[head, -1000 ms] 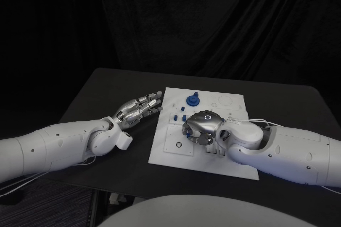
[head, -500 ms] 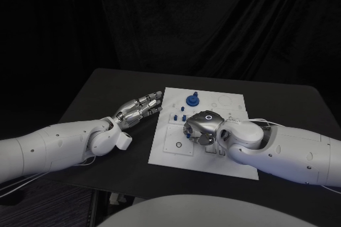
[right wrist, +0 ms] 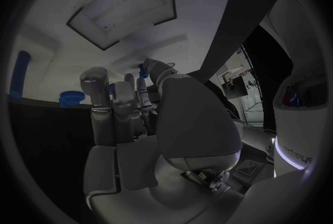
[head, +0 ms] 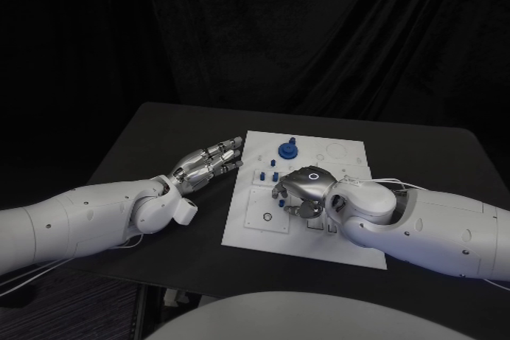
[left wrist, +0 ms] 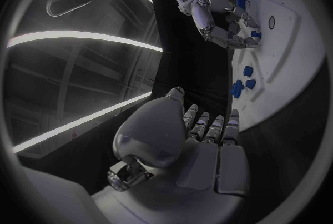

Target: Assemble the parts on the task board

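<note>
Right hand curls over the board at centre frame (grasp unclear), seemingly seating a part; next, press squarely.

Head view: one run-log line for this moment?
left hand: open, beside task board | right hand: curled over board, hold unclear | blue knob: standing at far edge

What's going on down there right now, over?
Left hand open, held above the table beside the task board. Right hand curled over blue parts mid-board; grip unclear. Nothing in the way.
</note>
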Controlling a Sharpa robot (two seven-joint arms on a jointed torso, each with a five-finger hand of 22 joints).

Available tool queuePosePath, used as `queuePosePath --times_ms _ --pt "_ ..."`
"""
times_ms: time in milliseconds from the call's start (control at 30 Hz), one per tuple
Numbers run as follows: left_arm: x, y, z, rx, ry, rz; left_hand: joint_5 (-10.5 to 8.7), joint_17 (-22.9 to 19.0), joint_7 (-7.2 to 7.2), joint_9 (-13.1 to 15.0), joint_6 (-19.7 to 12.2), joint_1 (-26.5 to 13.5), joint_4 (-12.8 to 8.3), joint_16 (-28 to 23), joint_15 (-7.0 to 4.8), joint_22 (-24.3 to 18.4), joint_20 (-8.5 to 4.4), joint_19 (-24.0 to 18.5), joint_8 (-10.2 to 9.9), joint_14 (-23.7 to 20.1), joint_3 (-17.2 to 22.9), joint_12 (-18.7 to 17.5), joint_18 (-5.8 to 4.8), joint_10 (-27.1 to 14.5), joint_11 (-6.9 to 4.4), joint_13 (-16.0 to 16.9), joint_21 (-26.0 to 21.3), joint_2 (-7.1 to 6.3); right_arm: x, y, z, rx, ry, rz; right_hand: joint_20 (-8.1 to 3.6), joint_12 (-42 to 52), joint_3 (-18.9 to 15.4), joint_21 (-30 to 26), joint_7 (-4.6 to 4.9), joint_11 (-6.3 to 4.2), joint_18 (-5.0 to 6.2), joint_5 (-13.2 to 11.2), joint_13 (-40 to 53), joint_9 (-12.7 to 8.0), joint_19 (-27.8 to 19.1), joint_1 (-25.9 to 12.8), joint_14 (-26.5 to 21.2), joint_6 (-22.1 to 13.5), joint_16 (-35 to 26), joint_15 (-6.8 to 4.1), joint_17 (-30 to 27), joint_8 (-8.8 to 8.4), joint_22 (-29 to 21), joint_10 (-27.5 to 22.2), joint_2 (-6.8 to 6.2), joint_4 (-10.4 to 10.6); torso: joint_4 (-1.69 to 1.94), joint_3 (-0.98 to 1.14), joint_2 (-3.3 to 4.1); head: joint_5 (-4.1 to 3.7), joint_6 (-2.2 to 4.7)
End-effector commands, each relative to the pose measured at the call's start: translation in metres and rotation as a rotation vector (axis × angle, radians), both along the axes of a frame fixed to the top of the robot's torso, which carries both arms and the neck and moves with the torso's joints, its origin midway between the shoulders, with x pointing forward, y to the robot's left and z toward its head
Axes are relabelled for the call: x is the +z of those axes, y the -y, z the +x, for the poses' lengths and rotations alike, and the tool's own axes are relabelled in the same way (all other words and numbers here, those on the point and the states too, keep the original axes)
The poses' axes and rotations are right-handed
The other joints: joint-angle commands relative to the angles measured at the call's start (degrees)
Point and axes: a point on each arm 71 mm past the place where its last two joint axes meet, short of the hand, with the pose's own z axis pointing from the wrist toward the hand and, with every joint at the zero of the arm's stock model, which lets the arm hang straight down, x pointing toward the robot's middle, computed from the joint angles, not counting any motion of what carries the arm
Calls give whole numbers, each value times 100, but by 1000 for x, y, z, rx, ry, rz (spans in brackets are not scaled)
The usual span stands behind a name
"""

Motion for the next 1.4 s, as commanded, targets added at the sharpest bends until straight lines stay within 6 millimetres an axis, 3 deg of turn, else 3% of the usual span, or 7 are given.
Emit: queuePosePath --times_ms 33,367,567,833,1000,1167,1400 --pt "8 0 0 15 86 -84 26 4 18 5 2 65 2 15 34 -7 27 -10 16 18 30 -15 26 -34 -14 0 13 -12 5 4 -3 -9 25 57 52 -178 -64 -45 -34 55 57 -36 -149 -137 -19 34 -39 -163 -21 44 -20 -148 519 -237 -47 7 2 -1 0 -3 0" --pt "12 -3 -4 43 115 -85 23 -16 145 23 139 57 -53 -11 -98 -49 -60 -16 41 -42 16 46 71 -12 -56 9 8 -85 43 30 6 -73 86 178 105 -437 -171 11 15 128 46 113 -464 -347 32 198 -7 -287 49 94 18 -330 545 -462 -9 -36 -2 1 -2 -4 0" --pt "20 -5 -8 74 150 -84 -12 -23 288 39 311 -88 170 -18 -208 -90 -174 -21 63 -59 -169 123 72 20 -83 17 9 -100 72 56 20 -158 103 171 129 -420 -207 71 70 125 36 93 -580 -411 72 163 24 -200 93 123 45 -329 560 -263 55 42 -7 1 -10 -5 0" --pt "39 -5 -5 99 212 -88 -207 -25 407 38 403 -368 282 -21 -596 -691 -610 -259 55 -64 -507 239 28 82 -17 29 -97 -12 88 94 36 -287 86 166 95 -394 -216 267 133 38 10 -42 -868 -532 195 42 133 130 218 67 143 -266 603 372 127 295 7 -5 -6 -88 0" --pt "46 -5 -5 124 258 -92 -517 -25 57 -9 107 -565 287 -21 -762 -1116 -873 -383 -1 -64 -703 165 -74 92 -160 16 -163 -6 87 114 44 -359 61 146 67 -202 -243 259 188 -26 11 -192 -869 -595 203 -9 144 260 229 29 143 -257 602 727 114 424 -7 -1 -13 -146 0" --pt "48 -5 -4 139 282 -90 -610 -25 -138 -35 -133 -624 285 -21 -744 -1190 -848 -397 -28 -64 -749 -21 -76 20 -350 -6 -174 -3 83 126 47 -416 50 129 -89 518 -431 341 207 -252 -7 -293 -446 -670 280 -187 227 480 289 -162 209 -235 623 1093 43 644 -2 3 -5 -213 0" --pt "47 -7 -2 146 286 -84 -500 -25 -156 -34 -138 -589 284 -21 -596 -1201 -543 -397 -26 -64 -731 -77 37 -3 -380 -11 -174 -1 67 128 47 -442 20 67 -144 796 -563 489 189 -298 -34 -478 -189 -691 383 -291 324 623 370 -198 308 -218 661 1023 12 764 2 1 1 -249 0"
